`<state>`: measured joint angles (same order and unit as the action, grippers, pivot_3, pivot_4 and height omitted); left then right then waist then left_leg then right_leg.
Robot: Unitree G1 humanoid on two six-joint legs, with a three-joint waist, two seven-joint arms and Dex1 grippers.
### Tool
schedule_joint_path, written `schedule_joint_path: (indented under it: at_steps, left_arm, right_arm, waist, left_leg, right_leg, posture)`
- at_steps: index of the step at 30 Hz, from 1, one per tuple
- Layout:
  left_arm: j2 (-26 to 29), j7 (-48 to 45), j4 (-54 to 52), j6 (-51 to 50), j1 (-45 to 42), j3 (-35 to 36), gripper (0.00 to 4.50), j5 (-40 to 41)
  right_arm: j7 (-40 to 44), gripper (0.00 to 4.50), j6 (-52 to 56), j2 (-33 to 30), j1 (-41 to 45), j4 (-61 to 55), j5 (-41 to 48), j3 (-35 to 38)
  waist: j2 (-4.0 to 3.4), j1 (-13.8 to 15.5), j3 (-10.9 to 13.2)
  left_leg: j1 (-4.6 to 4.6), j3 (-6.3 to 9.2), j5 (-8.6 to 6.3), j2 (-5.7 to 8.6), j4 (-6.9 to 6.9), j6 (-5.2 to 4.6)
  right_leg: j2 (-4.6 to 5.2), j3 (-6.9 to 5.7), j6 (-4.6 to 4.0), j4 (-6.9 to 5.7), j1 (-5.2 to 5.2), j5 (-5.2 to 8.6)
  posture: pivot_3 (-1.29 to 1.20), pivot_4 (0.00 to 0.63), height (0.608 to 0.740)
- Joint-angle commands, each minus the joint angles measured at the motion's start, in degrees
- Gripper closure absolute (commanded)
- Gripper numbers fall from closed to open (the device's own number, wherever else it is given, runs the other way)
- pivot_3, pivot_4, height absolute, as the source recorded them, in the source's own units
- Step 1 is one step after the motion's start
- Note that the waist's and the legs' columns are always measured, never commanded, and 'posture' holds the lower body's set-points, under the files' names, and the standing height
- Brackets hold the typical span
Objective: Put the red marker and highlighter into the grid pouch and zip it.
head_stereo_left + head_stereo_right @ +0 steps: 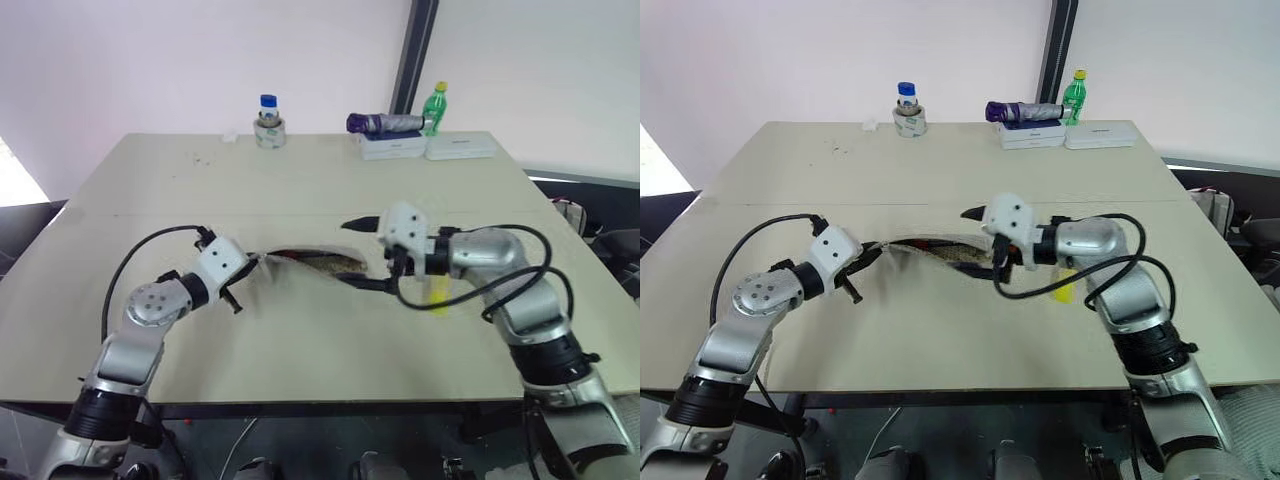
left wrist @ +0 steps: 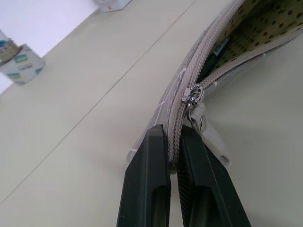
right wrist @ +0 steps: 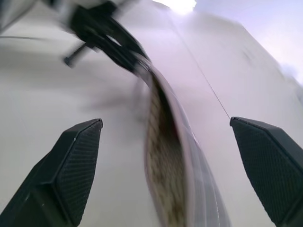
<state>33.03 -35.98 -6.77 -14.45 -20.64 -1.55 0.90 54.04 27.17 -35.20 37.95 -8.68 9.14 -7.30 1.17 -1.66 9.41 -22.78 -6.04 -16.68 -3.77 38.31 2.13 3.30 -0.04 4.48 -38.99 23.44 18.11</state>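
The grid pouch (image 1: 312, 262) lies open mid-table, showing its dotted yellow lining (image 2: 265, 23). My left gripper (image 2: 173, 133) is shut on the pouch's zipper end, just behind the slider (image 2: 191, 93) and its pull tab (image 2: 209, 134). At the pouch's other end my right gripper (image 1: 362, 254) stands wide open, with the pouch's mouth (image 3: 163, 156) between its fingers but not touched. The yellow highlighter (image 1: 437, 293) lies on the table under my right forearm. Something red, most likely the red marker, shows inside the pouch's open mouth; something dark sits inside the pouch, too hidden to identify.
At the table's far edge stand a tape roll with a blue-capped bottle (image 1: 268, 125), a folded purple umbrella (image 1: 385, 123) on white boxes (image 1: 460, 147), and a green bottle (image 1: 434, 105). The table's front edge (image 1: 330, 405) runs close below my arms.
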Motion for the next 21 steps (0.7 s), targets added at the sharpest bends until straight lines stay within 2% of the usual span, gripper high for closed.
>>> schedule_joint_path:
  at_steps: [1, 4, 9, 12, 17, 21]
  left_arm:
    - [-0.2, 1.7, -0.2, 1.3, -1.0, -0.2, 4.5, -1.6]
    - [-1.0, 1.9, 0.0, 1.8, -1.0, -0.7, 4.5, -1.8]
    - [-2.2, 1.9, 2.0, 3.1, -2.4, -1.5, 4.5, -2.1]
    - [-2.2, 1.7, 3.2, 4.2, -3.1, -1.8, 4.5, -2.1]
    - [-2.3, 1.7, 4.1, 4.9, -3.4, -1.9, 4.5, -2.0]
    - [-2.2, 1.6, 3.8, 5.1, -3.2, -2.0, 4.5, -2.1]
  right_arm:
    - [-12.3, 0.02, 7.3, -2.2, -1.5, 4.1, -6.7, 5.1]
    - [-21.2, 0.02, 17.5, 0.8, -5.5, 1.4, -7.1, 10.3]
    - [-33.5, 0.02, 36.1, 12.5, -11.4, -10.9, -5.4, 20.2]
    - [-38.0, 0.02, 43.9, 17.0, -12.7, -17.1, -5.7, 22.0]
    - [-45.0, 0.02, 48.9, 21.1, -17.7, -23.4, -8.3, 21.4]
    - [-47.0, 0.02, 51.9, 23.8, -20.7, -26.1, -8.1, 20.0]
  waist:
    - [0.01, 0.4, 0.0]
    - [0.01, 0.9, 0.0]
    - [-0.01, 0.7, 0.0]
    - [-0.01, 0.7, 0.0]
    - [0.0, 0.9, 0.0]
    - [0.0, 0.8, 0.0]
  left_leg:
    - [0.0, 0.0, 0.0, 0.01, 0.0, 0.0]
    - [-0.01, -0.08, 0.06, 0.01, -0.02, 0.11]
    - [-0.12, -0.08, 0.09, -0.04, -0.06, 0.16]
    - [-0.13, -0.08, 0.11, -0.01, -0.02, 0.2]
    - [-0.14, -0.01, 0.11, 0.02, -0.04, 0.18]
    - [-0.26, 0.0, 0.11, 0.04, -0.04, 0.18]
  right_leg:
    - [0.0, 0.0, 0.0, 0.0, 0.0, 0.0]
    - [0.0, 0.03, 0.0, 0.01, 0.05, 0.0]
    - [-0.06, 0.06, -0.01, -0.03, 0.17, 0.01]
    - [-0.07, 0.07, -0.01, -0.1, 0.2, 0.0]
    - [-0.08, 0.04, 0.0, -0.06, 0.16, 0.01]
    - [-0.08, 0.03, 0.0, -0.02, 0.24, 0.01]
  posture:
    - [0.0, 0.15, 0.74]
    - [0.0, 0.15, 0.74]
    - [0.0, 0.15, 0.74]
    - [0.0, 0.15, 0.74]
    - [0.0, 0.15, 0.74]
    - [0.0, 0.15, 0.74]
